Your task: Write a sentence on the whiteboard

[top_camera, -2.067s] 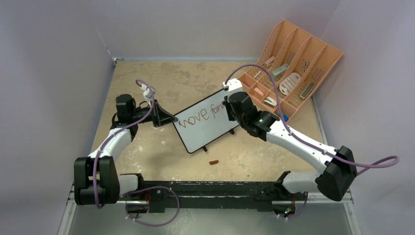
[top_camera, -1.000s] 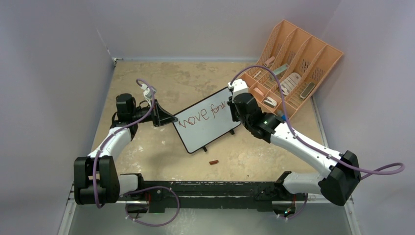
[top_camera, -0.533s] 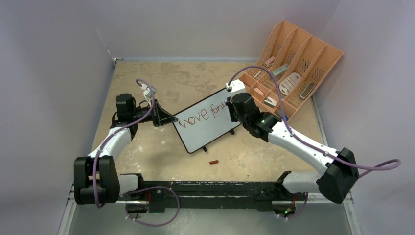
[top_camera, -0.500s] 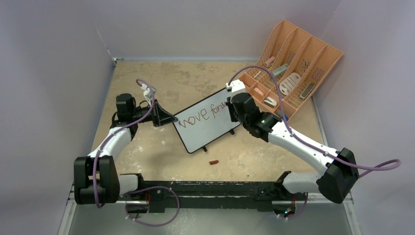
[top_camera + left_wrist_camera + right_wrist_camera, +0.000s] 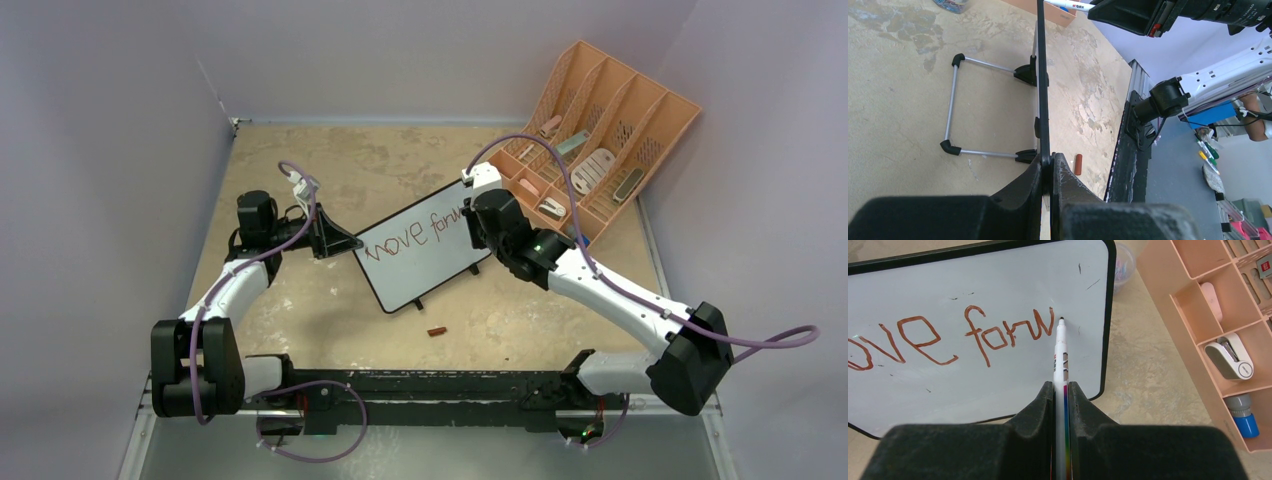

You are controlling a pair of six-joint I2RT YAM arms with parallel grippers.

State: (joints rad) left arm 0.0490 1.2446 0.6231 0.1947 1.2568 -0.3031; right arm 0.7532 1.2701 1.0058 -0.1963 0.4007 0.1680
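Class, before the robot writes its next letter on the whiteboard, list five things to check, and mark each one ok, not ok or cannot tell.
1. Left gripper clamped on the whiteboard edge: ok.
2. Right gripper shut on the marker: ok.
3. Marker tip just right of the "w": ok.
4. Tip touching the board surface: cannot tell.
5. Room before the right frame for more letters: not ok, the gap looks too narrow.
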